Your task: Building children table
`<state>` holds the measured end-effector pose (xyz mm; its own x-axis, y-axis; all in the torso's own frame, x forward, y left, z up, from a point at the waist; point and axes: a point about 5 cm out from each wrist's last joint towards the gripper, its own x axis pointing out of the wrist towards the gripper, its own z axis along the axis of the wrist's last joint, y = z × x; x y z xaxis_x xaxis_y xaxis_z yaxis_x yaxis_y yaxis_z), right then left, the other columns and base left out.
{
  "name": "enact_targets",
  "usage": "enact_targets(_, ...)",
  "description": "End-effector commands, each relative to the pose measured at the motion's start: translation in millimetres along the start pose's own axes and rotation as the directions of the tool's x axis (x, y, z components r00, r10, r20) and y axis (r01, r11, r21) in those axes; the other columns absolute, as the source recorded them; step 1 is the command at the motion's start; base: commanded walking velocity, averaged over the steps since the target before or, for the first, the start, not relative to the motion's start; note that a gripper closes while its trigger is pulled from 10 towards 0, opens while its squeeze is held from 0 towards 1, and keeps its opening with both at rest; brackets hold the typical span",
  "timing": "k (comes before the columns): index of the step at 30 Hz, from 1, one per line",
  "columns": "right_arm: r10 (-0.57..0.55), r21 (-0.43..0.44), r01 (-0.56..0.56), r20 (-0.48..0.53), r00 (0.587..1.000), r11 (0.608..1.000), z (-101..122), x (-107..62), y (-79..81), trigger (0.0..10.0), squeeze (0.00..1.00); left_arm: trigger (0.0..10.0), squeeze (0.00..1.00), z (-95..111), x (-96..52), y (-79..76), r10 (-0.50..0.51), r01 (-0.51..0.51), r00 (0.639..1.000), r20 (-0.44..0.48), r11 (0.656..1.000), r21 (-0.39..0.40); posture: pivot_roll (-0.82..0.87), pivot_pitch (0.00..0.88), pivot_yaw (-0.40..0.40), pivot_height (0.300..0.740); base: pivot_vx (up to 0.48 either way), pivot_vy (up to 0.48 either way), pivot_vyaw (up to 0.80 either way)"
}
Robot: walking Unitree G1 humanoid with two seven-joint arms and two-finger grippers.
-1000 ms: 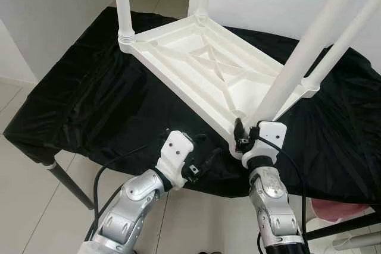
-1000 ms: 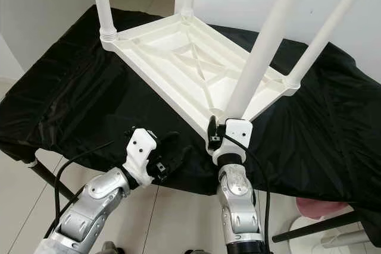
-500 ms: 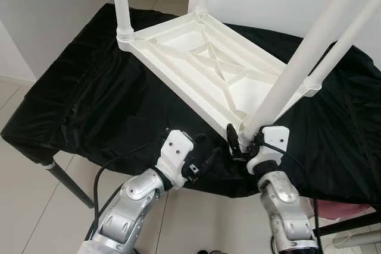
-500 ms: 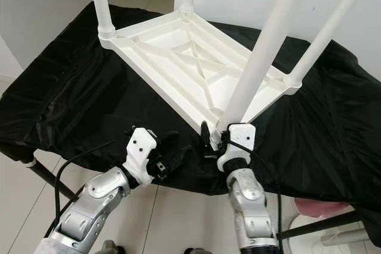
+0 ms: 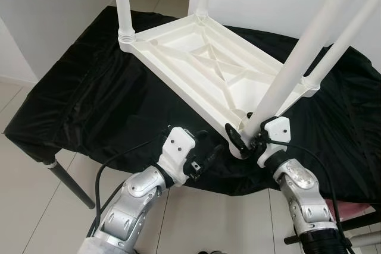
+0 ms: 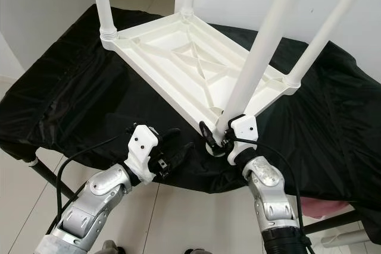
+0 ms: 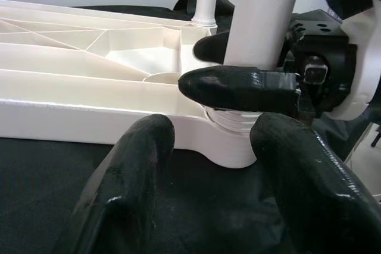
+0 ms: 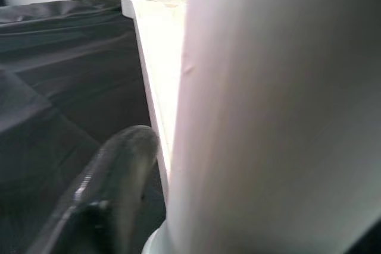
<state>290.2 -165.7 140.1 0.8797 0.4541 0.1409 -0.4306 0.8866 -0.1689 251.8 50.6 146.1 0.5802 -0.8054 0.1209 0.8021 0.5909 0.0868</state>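
My right gripper (image 5: 243, 140) is clamped around the near table leg (image 5: 300, 57) at its socket in the upturned tabletop (image 5: 202, 66); the leg rises toward 1 o'clock. My left gripper (image 5: 208, 157) waits unclenched at 9 o'clock, empty.

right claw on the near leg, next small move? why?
Probably keep twisting the leg into its socket. The right claw grips it just above the tabletop corner, and threads look partly exposed there. The left claw hangs open nearby, apart from the table.
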Motion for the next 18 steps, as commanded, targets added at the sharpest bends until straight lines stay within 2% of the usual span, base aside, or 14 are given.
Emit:
enact_targets(1,0.028,-0.009,-0.028,-0.016,0.999,1.000,-3.5,-1.5,-3.2,0.0,0.00,10.0,0.00,-2.0,1.2,-4.2,-0.021,0.021,1.000,-0.005,1.000,-0.002,0.04,0.083,-0.092,0.740,0.000,0.000,0.00)
enact_targets(14,0.045,0.020,-0.044,-0.030,0.999,0.999,-11.7,-4.2,-5.1,0.0,0.00,10.0,0.00,-2.0,3.2,-3.6,-0.026,0.026,1.000,-0.001,1.000,0.004,0.04,0.061,-0.097,0.740,0.000,0.000,0.00)
enact_targets(15,0.031,0.022,-0.031,-0.025,0.999,0.999,-10.6,-4.2,-6.0,10.0,0.00,10.0,0.00,-2.1,3.6,-3.9,-0.029,0.029,1.000,-0.001,1.000,0.003,0.03,0.057,-0.098,0.740,0.000,0.000,0.00)
enact_targets(18,0.015,0.026,-0.014,-0.020,1.000,1.000,-9.6,-4.6,-6.4,10.0,0.00,10.0,0.00,-2.4,3.8,-4.4,-0.032,0.032,0.999,0.000,0.999,0.003,0.03,0.058,-0.097,0.740,0.000,0.000,0.00)
